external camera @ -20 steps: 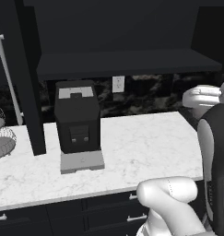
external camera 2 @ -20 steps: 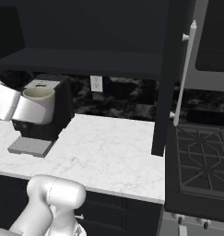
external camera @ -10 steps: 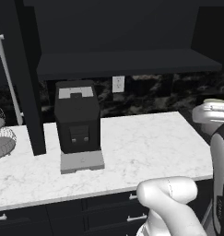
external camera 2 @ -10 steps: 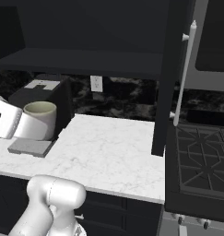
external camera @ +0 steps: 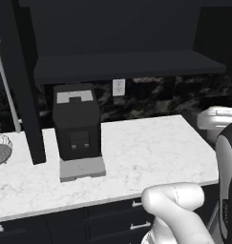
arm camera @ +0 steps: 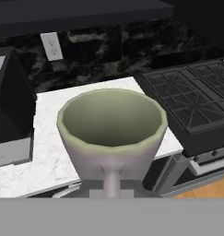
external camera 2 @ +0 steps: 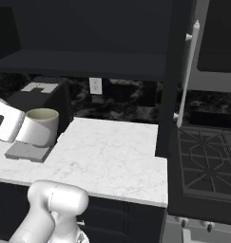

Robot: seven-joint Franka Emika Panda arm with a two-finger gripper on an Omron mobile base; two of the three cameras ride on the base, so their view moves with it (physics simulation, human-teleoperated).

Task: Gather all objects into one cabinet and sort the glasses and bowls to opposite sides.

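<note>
My gripper is shut on the grey-beige cup, holding it upright above the counter's left part, in front of the coffee machine. In the hand view the cup sits right before the camera, its pale inside empty, and it hides the fingertips. The white hand shows at the right edge of the left base view. The matte black upper cabinet's wide dark shelf stands bare, above and behind the cup. The wooden bowl, the blue bowl and the red cup are out of view.
A black coffee machine stands on the white marble counter. A wire basket sits at the far left. A black stove adjoins the counter on the right. An open cabinet door with a long handle hangs above it.
The hand has come down with the cup, from level with the coffee machine's top to just above the counter, slowing in the last half second. The base has begun to move too.
</note>
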